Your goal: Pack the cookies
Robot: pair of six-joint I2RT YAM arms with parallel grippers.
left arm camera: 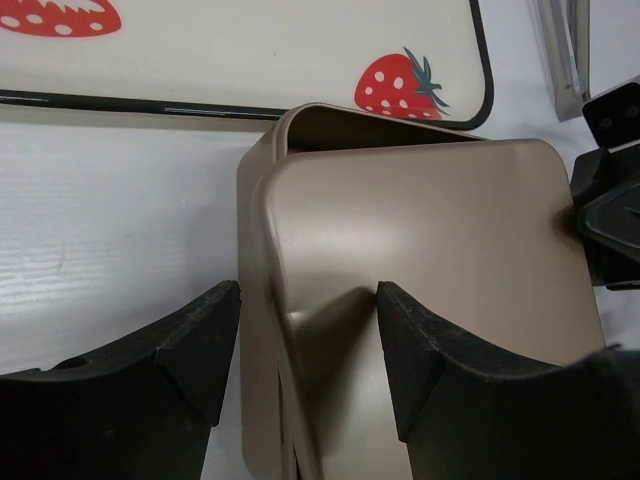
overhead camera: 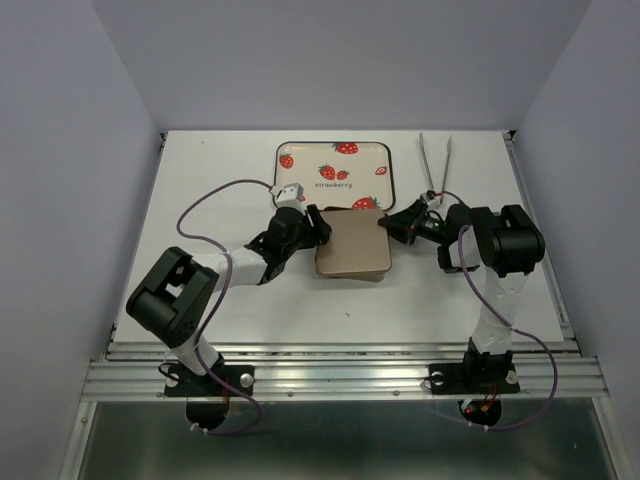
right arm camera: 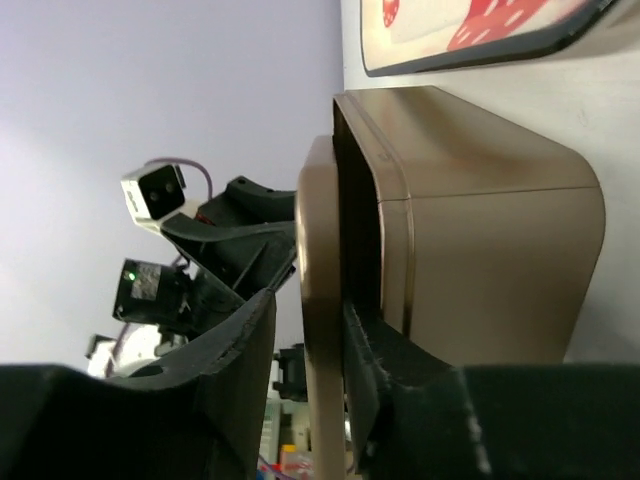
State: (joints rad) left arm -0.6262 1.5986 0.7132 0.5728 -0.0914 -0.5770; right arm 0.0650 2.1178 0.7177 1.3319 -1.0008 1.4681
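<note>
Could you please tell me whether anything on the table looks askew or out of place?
Yes: the gold lid is not seated squarely on the gold box. In the left wrist view the box's far corner pokes out behind it; in the right wrist view a gap shows between lid and box rim.

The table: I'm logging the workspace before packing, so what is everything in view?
tray: one, cream with red strawberries, far middle
tongs: one, metal, far right
tin: one, gold, centre, before the tray
lid: one, gold, ajar on the tin
cookies: none visible
table: one, white, under everything
left tool: one, black, astride the lid's edge
right tool: one, black, astride the lid's rim
</note>
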